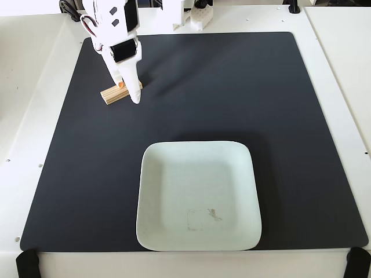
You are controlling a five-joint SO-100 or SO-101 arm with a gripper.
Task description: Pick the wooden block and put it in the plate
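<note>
wooden block [111, 95] on mat, not lifted | pincer [128, 92] over it, grip unclear | plate [156, 231] empty

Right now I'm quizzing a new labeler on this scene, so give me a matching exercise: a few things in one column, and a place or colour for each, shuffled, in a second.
Things:
1. wooden block
2. plate
3. gripper
4. mat

Descriptions:
A. black, covering most of the white table
B. pale mint-white, low in the fixed view, nothing in it
C. white, reaching down from the top left onto the light tan piece
D. light tan, lying on the upper left of the black surface, partly covered

Pairs: 1-D, 2-B, 3-C, 4-A
</note>
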